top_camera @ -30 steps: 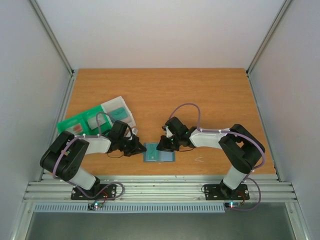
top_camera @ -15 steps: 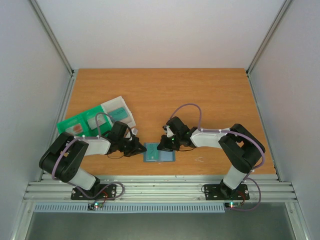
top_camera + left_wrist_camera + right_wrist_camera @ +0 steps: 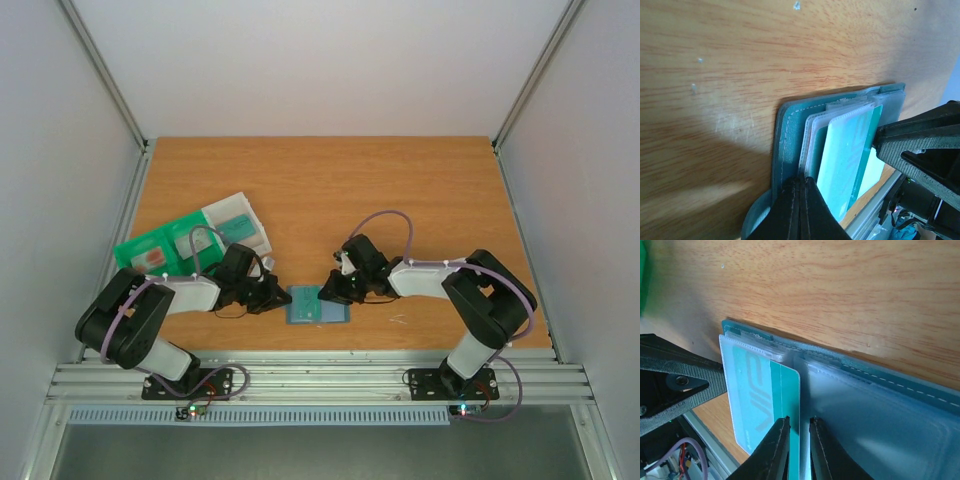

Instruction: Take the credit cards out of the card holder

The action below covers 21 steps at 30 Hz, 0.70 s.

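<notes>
The slate-blue card holder (image 3: 318, 306) lies open on the table between my grippers. It also shows in the left wrist view (image 3: 790, 130) and the right wrist view (image 3: 880, 405). A teal credit card (image 3: 787, 390) sticks partly out of a clear sleeve, and the left wrist view shows it too (image 3: 845, 150). My left gripper (image 3: 800, 181) is shut, its tips resting on the holder's edge by the sleeves; in the top view it is at the holder's left side (image 3: 283, 298). My right gripper (image 3: 799, 421), at the holder's right side (image 3: 330, 293), has its jaws a narrow gap apart, astride the teal card's free edge.
A green tray (image 3: 135, 250) and a clear whitish tray (image 3: 222, 212) with small items lie at the back left, close behind my left arm. The table's front edge and a metal rail (image 3: 320, 372) run just below the holder.
My right arm has shifted slightly to the right. My left gripper stays at the holder's left edge, and the holder has not moved.
</notes>
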Each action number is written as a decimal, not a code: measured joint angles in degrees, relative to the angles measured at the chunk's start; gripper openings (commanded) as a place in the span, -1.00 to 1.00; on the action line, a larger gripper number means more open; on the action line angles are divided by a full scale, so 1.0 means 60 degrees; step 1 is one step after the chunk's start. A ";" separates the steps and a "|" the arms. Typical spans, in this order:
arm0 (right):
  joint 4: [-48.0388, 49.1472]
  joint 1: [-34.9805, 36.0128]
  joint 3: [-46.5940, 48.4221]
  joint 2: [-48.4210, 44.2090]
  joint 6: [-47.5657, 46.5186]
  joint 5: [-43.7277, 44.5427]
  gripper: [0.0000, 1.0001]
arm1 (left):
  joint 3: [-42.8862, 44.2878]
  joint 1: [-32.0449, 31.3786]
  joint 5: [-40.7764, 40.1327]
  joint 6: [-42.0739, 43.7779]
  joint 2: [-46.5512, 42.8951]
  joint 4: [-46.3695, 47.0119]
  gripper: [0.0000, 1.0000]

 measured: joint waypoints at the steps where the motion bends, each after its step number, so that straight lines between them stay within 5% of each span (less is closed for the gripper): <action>1: 0.0113 0.0000 0.0004 0.0084 0.0036 -0.0084 -0.66 | -0.0004 0.0000 0.0000 0.0000 0.0000 0.0004 -0.99; 7: 0.0510 0.0000 0.0022 0.0266 0.0171 -0.0284 -0.57 | -0.0007 0.0000 -0.0004 0.0004 -0.0007 0.0004 -0.99; 14: 0.0820 0.0000 0.0051 0.0521 0.0215 -0.0412 -0.96 | -0.0080 0.0000 -0.0135 0.0004 -0.0182 -0.0069 -0.99; 21: 0.0783 -0.0011 0.0047 0.0361 0.0291 -0.0310 -0.97 | -0.0095 0.0000 -0.0211 0.0004 -0.0248 -0.0146 -0.99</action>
